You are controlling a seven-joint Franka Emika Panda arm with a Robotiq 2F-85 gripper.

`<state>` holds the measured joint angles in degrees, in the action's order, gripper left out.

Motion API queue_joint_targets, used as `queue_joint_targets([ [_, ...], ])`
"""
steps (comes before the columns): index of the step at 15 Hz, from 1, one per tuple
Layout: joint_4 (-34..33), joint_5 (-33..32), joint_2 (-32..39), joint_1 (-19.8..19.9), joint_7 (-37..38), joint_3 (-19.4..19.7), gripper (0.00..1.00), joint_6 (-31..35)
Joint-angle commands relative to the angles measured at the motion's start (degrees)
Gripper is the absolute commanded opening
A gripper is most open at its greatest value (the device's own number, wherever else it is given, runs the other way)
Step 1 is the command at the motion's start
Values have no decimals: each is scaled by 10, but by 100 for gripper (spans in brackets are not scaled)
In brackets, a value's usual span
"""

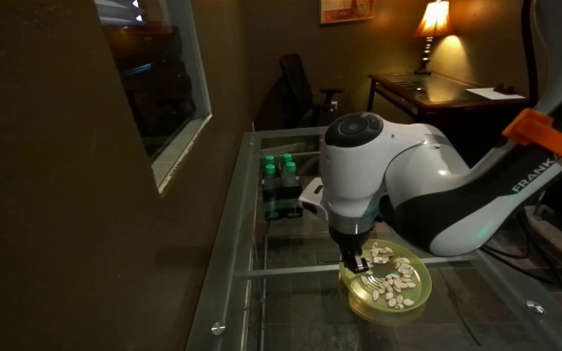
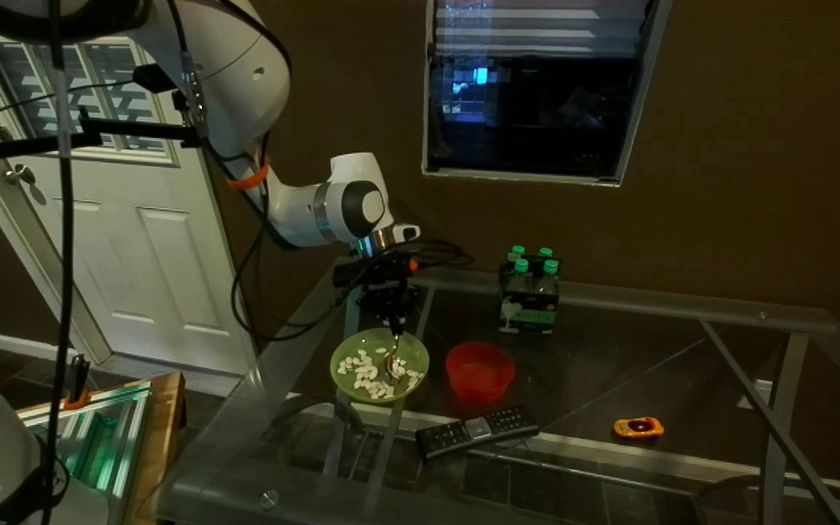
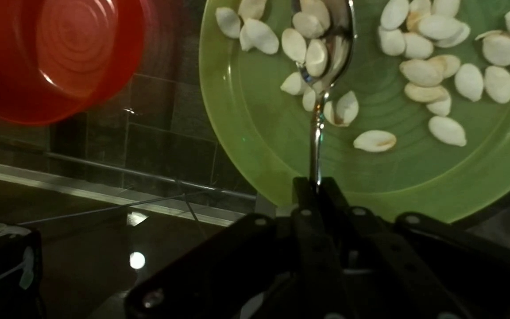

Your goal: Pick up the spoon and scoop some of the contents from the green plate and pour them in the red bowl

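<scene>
- Wrist view, and the jaws of the gripper (image 3: 314,185) are pinching the spoon (image 3: 316,133) by its handle! It juts straight ahead of them, long axis almost in line, head aimed at the top of this picture, right in among the contents (image 3: 423,73) on the green plate (image 3: 255,128). A few pieces sit in or across that head; how many would ride along, I can't tell. And here's what a pour would turn on: the red bowl (image 3: 75,48) is out to the picture's left, off the spoon's side rather than its tip, a gap past the plate's rim. Getting there would take a lift, then a sideways carry, head kept level.
- In an exterior view, the one showing the black remote (image 2: 477,432), the red bowl is just beside the plate, to the picture's right. The spoon runs steeply down from the gripper, head lowest, into the plate. I'd call this the scoop, no pour yet.
- In an exterior view, the arm (image 1: 451,214) looms large, gripper over the plate's left side. Jaws too dark to read here, spoon hard to pick out, red bowl out of sight.
</scene>
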<state>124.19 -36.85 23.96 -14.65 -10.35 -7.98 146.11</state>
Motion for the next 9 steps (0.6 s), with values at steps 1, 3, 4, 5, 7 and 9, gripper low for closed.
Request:
queue_joint_targets([
  [1, -12, -11, 12, -9, 3, 5, 2, -7],
  [3, -11, -8, 15, -8, -2, 3, 2, -6],
  [4, -11, -8, 17, -9, -2, 4, 2, -8],
  [5, -10, -9, 17, -9, -2, 4, 2, -8],
  [7, -9, -7, 19, -9, -4, 4, 2, -7],
  [9, -8, -7, 21, -9, -4, 4, 2, -7],
])
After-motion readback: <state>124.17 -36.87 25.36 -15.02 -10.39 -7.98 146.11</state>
